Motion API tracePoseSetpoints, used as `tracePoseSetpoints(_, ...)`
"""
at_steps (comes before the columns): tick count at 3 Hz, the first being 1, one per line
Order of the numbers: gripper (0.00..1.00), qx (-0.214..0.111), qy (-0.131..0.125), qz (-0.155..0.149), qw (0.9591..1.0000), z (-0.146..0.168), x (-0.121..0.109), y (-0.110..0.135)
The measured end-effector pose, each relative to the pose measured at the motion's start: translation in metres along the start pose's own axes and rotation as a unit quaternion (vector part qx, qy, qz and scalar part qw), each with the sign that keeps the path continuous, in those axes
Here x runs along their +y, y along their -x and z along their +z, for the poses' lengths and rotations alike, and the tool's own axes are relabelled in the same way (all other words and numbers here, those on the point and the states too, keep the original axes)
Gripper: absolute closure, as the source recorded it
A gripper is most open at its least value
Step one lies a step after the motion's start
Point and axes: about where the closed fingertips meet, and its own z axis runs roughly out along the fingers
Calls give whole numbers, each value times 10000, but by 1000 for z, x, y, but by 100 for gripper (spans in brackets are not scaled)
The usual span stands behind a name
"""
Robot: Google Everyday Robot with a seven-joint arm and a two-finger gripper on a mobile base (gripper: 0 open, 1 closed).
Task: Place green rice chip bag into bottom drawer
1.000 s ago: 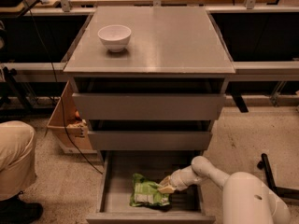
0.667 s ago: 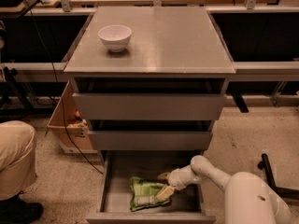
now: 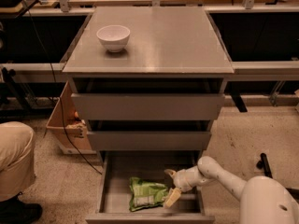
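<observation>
Bag: crinkly light-green foil snack bag lies flat in the open lowest grey metal drawer.
Hand: the hand is inside that drawer, just right of the bag, fingers spread wide, holding nothing.
Worktop: the grey worktop carries a round white bowl near its back-left corner.

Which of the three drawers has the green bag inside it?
The bottom drawer, the one pulled out farthest. The green rice chip bag lies flat in it, with the open claw just beside the bag's right edge.
</observation>
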Motion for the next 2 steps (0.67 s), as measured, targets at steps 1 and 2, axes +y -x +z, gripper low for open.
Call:
tracePoseSetpoints(1,0,-153,81,-220,9996,-44,18,6)
tracePoseSetpoints(2,0,-43,336,-540,9980,-99,47,9)
